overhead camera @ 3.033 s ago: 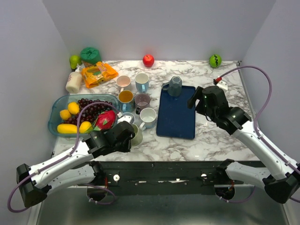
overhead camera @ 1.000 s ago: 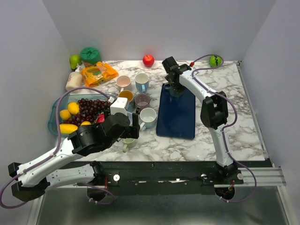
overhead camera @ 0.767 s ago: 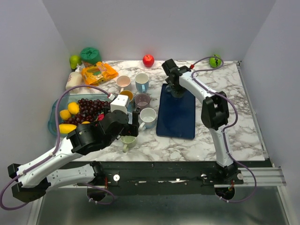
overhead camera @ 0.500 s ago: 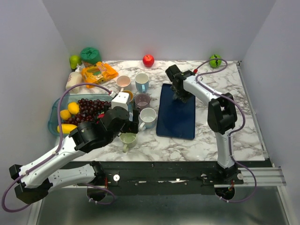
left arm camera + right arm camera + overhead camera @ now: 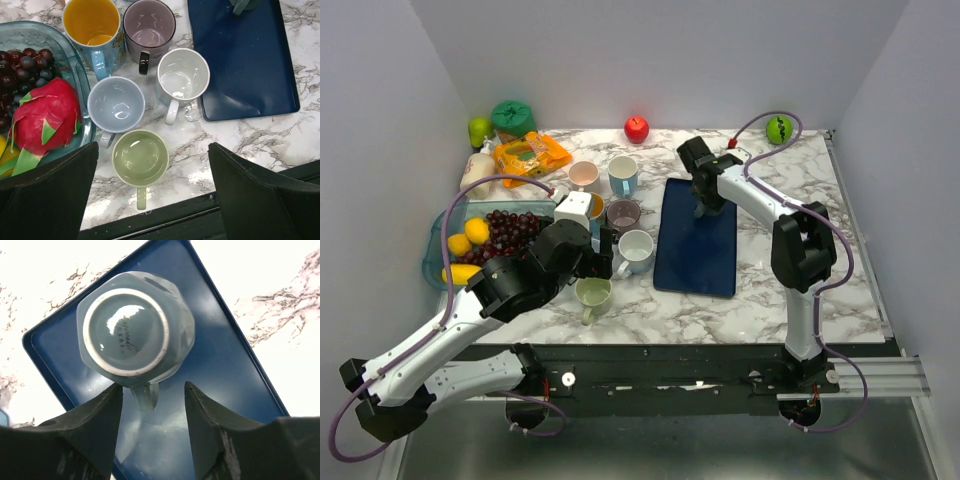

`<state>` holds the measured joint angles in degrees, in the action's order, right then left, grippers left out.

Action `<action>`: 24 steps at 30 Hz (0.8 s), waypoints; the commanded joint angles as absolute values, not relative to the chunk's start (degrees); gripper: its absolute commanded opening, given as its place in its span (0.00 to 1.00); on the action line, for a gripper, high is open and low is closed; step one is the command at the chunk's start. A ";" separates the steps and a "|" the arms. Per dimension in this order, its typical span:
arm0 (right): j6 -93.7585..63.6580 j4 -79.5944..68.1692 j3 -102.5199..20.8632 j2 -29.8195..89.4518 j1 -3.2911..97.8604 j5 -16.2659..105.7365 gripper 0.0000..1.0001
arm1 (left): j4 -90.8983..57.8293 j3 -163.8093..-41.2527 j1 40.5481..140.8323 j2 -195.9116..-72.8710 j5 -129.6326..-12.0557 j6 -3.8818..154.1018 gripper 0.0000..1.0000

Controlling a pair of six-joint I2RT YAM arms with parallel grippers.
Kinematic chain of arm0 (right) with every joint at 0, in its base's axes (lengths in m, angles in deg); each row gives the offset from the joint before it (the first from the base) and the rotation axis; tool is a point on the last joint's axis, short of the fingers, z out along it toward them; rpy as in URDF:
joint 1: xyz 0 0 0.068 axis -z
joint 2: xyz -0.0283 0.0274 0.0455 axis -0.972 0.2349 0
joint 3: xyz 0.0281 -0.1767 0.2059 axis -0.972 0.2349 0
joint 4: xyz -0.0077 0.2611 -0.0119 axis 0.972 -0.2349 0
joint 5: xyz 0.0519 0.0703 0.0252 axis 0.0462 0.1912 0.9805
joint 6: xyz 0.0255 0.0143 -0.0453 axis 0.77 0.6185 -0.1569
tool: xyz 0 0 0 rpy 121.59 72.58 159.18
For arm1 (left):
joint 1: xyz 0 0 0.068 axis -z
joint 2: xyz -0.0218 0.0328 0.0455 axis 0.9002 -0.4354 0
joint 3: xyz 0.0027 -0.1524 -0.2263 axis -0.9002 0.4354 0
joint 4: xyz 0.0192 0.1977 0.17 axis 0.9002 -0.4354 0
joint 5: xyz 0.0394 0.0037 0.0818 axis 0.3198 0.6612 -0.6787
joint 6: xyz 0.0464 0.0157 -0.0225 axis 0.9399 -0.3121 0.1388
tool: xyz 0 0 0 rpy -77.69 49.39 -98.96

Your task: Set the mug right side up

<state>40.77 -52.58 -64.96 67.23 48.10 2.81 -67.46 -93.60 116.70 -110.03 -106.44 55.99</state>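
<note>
Starting at the near edge of the desk: the left gripper (image 5: 153,147) hangs over a bunch of upright cups (image 5: 182,75), fingers spread wide with nothing in them. A bowl (image 5: 430,265) of fruit sits at the left edge, just beside the cups. None of that matters for the job, as far as I can tell.

The action is further back. The tray (image 5: 225,355) lies right of the cups. The mug (image 5: 132,330) sits at its far end, bottom up and rim down on the tray, with the handle pointing toward the right wrist camera. The right gripper (image 5: 151,385) is directly over it. Its fingers are apart with the handle framed in the gap and tray showing on both sides, so no clamp. I can't tell how low the fingers sit.

Progress-wise, I'd say the approach is done and that's it. The mug isn't grabbed, lifted or flipped. Probably left: pinch the handle, lift, roll it over, set it down rim up, let go. The glaze looks slick, so I'd worry about a slip mid-roll.

An apple (image 5: 636,128) sits at the far edge, well apart.
</note>
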 commanded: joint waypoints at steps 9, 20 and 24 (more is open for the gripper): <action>34.03 -49.33 -65.82 71.34 48.20 4.57 0.43 | -65.40 -92.41 115.43 -109.52 -103.98 57.07 0.99; 30.35 -47.75 -66.18 71.35 48.20 3.61 0.01 | -64.87 -92.41 114.64 -109.08 -103.45 57.16 0.99; 27.89 -46.08 -65.05 69.59 48.20 3.61 0.01 | -64.34 -92.50 114.46 -109.08 -103.19 57.25 0.99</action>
<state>31.02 -48.32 -64.65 71.41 48.10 4.58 -65.84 -92.75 114.87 -109.81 -104.51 56.65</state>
